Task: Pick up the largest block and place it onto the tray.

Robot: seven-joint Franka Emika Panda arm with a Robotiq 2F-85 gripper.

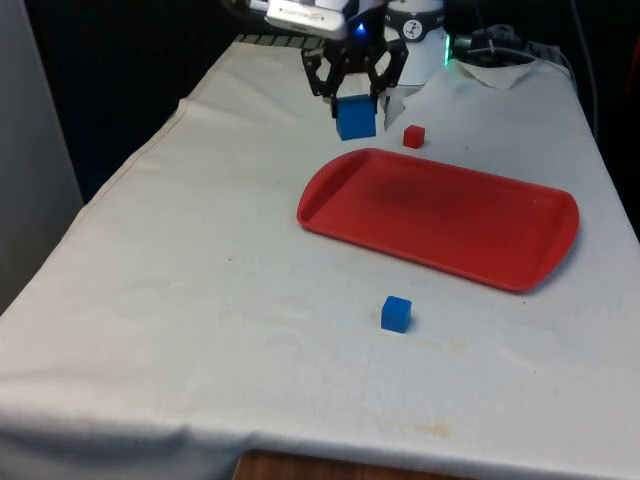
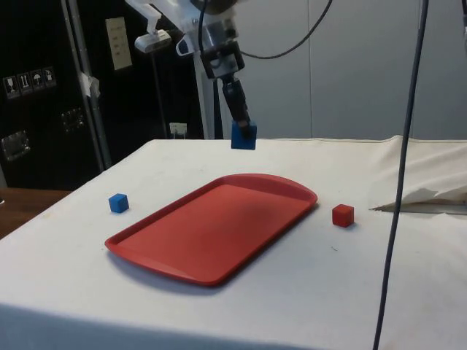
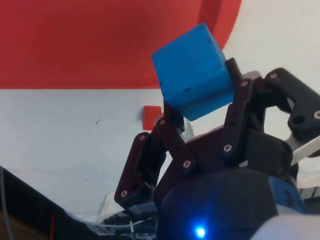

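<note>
1. White cloth (image 1: 200,300) covers the table.
2. Red tray (image 1: 440,215) lies flat on it.
3. Black gripper (image 1: 355,98) clamps the large blue block (image 1: 356,118), raised off the cloth, above the tray.
4. Small blue cube (image 1: 396,313) sits nearside.
5. Small red cube (image 1: 414,136) sits farside.

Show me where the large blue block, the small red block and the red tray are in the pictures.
large blue block (image 1: 356,118): front view, on its front face, below the fingers.
small red block (image 2: 343,215): side view, on its near face.
red tray (image 1: 520,272): front view, on its near rim.
</note>
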